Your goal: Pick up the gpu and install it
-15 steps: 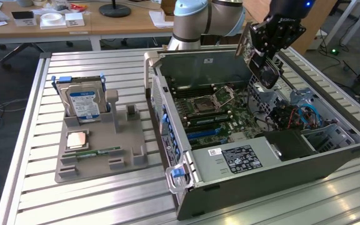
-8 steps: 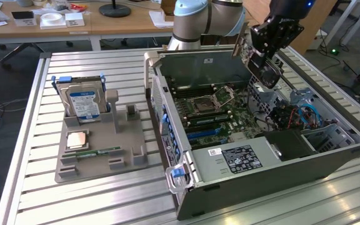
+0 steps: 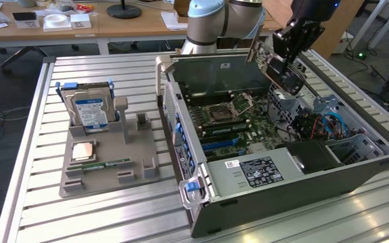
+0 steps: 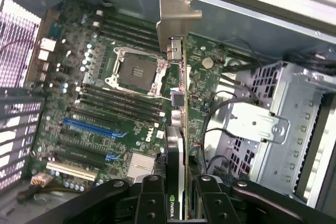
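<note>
The robot's gripper (image 3: 287, 56) hangs over the open computer case (image 3: 303, 187). Its fingers (image 4: 151, 203) are clamped on the gpu (image 3: 275, 68), one on each flat side of the card. The gpu is up in the air, above the far part of the case, on the exterior view's right. It is tilted and touches nothing inside the case.

In the wrist view the gpu (image 4: 181, 108) is seen from its thin edge. Its silver end bracket (image 4: 176, 11) sticks out at the end away from the gripper (image 4: 178, 203). Below the card lies the green motherboard (image 4: 121, 103), with the square processor socket (image 4: 135, 69) and long black and blue slots. A grey metal drive cage (image 4: 278, 124) sits beside the board.

The case lies on its side on a metal slat table (image 3: 100, 217). On the exterior view's left of it is a grey holder tray (image 3: 133, 174). A hard drive (image 3: 91, 112) with a blue and white label stands upright in the tray. A thin green memory stick (image 3: 100, 165) lies nearer the front of the tray.
</note>
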